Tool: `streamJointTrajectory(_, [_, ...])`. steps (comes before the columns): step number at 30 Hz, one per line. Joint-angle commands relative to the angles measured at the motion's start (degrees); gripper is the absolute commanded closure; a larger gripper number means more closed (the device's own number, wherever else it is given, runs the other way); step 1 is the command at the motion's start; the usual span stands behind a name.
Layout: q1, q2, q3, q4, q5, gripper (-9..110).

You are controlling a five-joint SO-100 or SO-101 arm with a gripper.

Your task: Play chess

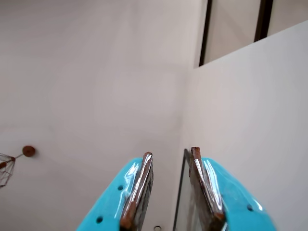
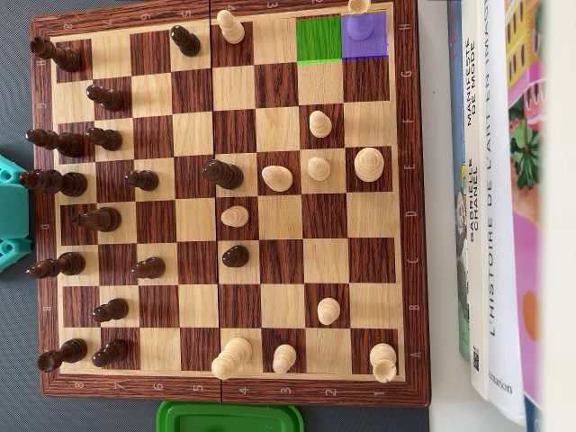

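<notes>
A wooden chessboard (image 2: 225, 202) is seen in the overhead view, filling most of the frame, with a game in progress. Dark pieces are ranged mainly along the left side, among them a dark pawn (image 2: 236, 256) advanced to near the centre and a taller dark piece (image 2: 221, 173) just above it. Light pieces are spread over the right half, including a light pawn (image 2: 235, 216) at the centre and a light rook (image 2: 383, 362) in the lower right corner. Two squares at the upper right are tinted: a green square (image 2: 319, 38), which is unoccupied, and a purple square (image 2: 364, 36) just to its right, on which a piece (image 2: 359, 27) is standing.

The gripper (image 1: 169, 156) is shown in the wrist view pointed up at a pale wall and ceiling; its turquoise fingers (image 1: 226, 197) are set a narrow gap apart and nothing is held between them. A turquoise part of the arm (image 2: 11, 211) is visible at the left edge of the overhead view, beside the board.

Books (image 2: 495, 198) are stacked against the right edge of the board. A green lid (image 2: 229, 418) lies below the board.
</notes>
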Motion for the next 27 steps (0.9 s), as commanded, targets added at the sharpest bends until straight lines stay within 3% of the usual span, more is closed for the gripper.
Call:
streamJointTrajectory(1, [0.1, -0.8, 1.1, -0.2, -0.4, 89])
streamJointTrajectory(13, [0.1, -1.2, 1.1, 0.4, -0.4, 89])
streamJointTrajectory(27, [-0.4, -1.9, -4.5, 23.4, -0.4, 89])
